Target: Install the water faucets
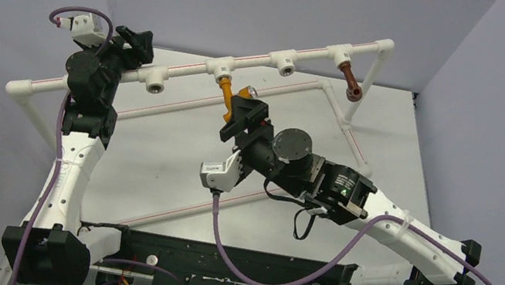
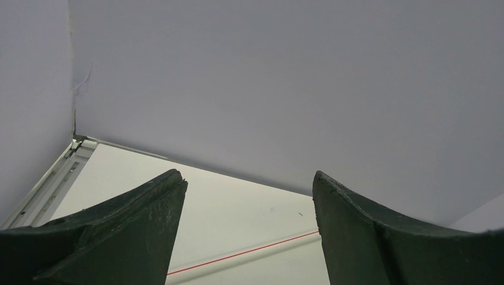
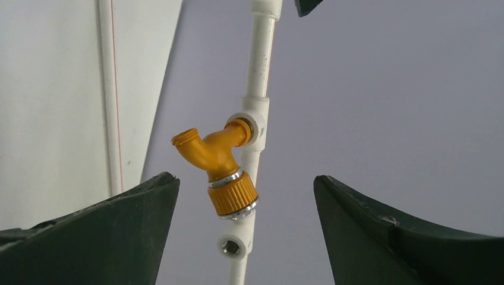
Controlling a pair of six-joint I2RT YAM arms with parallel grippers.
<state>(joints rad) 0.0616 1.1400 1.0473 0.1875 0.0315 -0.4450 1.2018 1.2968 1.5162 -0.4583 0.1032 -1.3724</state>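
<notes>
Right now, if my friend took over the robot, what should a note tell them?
Left gripper: open, empty, near the pipe frame's left part.
Right gripper: open, facing the orange-yellow faucet, not touching it.
Faucets: the orange-yellow one sits in a middle tee socket; the reddish-brown faucet hangs from the tee near the right end.
Done: both are in their sockets.
Left: two other tee sockets are bare, no loose faucet in view; probably close the right gripper on the orange-yellow faucet and turn it further.
</notes>
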